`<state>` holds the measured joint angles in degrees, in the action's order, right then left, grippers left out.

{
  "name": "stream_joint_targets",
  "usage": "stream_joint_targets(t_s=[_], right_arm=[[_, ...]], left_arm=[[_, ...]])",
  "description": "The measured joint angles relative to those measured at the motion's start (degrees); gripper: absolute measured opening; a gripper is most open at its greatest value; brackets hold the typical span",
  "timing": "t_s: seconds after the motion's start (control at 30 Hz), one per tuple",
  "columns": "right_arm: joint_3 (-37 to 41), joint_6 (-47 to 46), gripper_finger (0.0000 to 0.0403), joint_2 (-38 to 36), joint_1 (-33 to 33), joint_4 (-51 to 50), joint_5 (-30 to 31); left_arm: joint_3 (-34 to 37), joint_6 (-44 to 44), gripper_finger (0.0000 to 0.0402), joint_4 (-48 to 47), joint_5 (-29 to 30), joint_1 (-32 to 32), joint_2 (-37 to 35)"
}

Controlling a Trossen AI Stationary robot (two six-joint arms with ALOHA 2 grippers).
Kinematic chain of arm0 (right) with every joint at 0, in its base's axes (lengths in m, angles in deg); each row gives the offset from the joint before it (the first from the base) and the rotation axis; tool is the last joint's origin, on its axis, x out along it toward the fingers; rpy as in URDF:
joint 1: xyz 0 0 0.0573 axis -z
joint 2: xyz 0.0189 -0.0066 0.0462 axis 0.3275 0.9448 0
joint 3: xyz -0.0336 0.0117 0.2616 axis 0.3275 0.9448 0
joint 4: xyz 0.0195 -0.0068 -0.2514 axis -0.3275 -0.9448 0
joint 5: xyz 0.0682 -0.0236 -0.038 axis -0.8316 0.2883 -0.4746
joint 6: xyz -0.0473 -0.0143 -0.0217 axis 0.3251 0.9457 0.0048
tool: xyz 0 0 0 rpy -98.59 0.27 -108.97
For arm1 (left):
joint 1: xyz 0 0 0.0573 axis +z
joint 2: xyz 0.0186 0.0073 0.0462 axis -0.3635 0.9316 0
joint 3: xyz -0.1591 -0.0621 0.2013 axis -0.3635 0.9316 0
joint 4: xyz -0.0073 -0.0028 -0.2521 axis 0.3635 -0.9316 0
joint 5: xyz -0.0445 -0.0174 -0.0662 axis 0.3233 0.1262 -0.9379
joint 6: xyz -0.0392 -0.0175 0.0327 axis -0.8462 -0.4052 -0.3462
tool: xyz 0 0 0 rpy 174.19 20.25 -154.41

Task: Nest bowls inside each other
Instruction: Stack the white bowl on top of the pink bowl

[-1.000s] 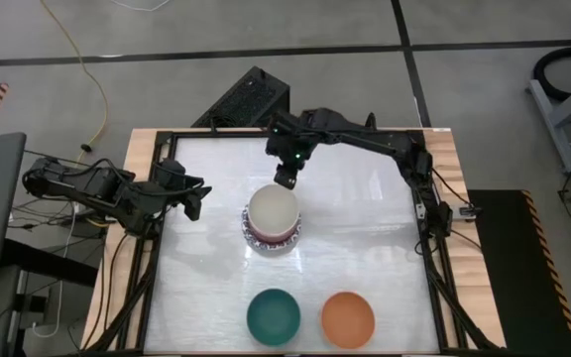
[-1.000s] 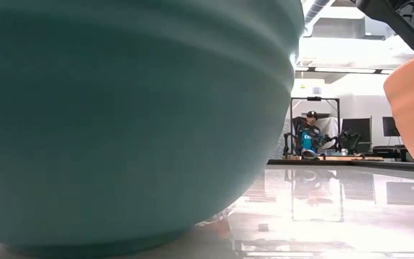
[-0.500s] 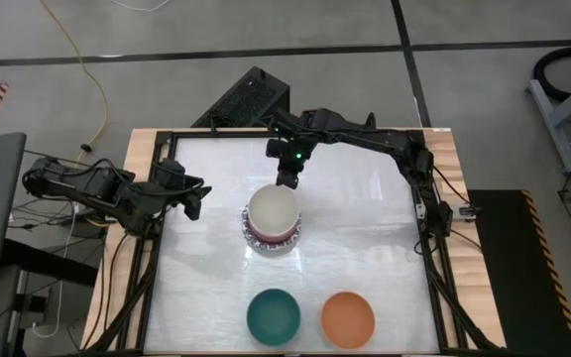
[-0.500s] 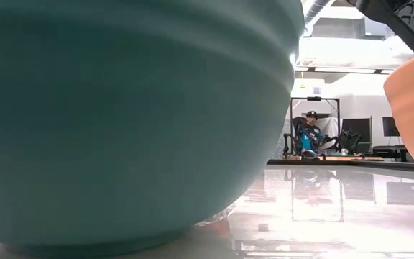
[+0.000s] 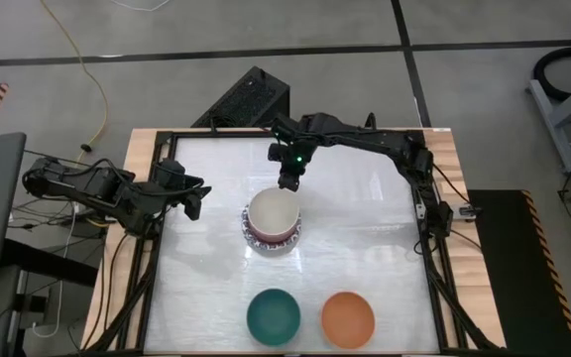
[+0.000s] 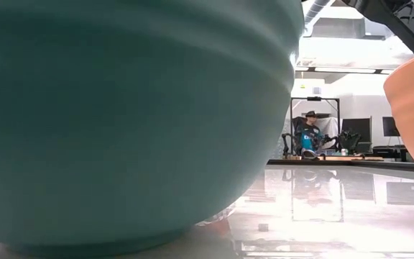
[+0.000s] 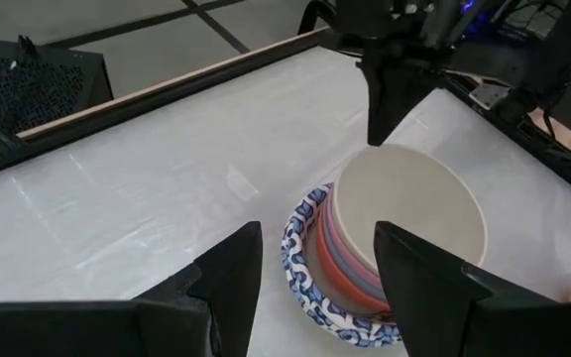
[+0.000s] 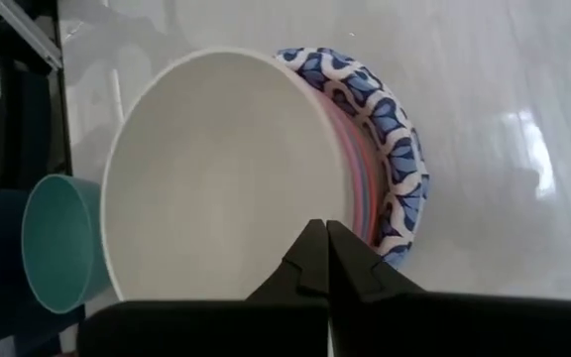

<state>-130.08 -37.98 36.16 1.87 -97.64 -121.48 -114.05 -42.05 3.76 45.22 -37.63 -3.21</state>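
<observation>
Bowls: nested stack (image 5: pixel 273 220), cream bowl (image 5: pixel 273 209) uppermost, mid-surface. Green bowl (image 5: pixel 273 315) and orange bowl (image 5: pixel 348 317) at six o'clock, unnested. Our right gripper (image 5: pixel 288 182) shut, empty, at stack's twelve o'clock; left gripper (image 5: pixel 195 198) open, waiting at nine.

Bright, even overhead light where I work; the glossy tabletop (image 5: pixel 365 228) throws white glare and reflections. The green bowl (image 6: pixel 121 115) looms blurred in my low view.

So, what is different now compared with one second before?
The right gripper has closed empty and lowered slightly toward the cream bowl topping the stack. The left gripper, open at the table's left edge, the green bowl and the orange bowl stayed put.
</observation>
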Motion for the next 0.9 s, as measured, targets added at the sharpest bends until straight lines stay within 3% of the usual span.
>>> stream_joint_targets(t_s=[0.27,0.63,0.9], right_arm=[[0.9,4.3,0.0007,-6.4,-1.7,-5.7,-2.0],[13.2,2.6,0.0007,-7.8,-3.7,3.3,-2.9],[15.2,2.7,0.0006,-7.4,-3.7,6.9,-2.9]], left_arm=[[0.0,-0.4,0.0185,-0.1,0.0,0.0,0.0],[0.0,0.2,0.0185,-0.3,0.2,0.0,0.0],[0.0,-0.8,0.0185,-0.3,0.1,0.0,0.0]])
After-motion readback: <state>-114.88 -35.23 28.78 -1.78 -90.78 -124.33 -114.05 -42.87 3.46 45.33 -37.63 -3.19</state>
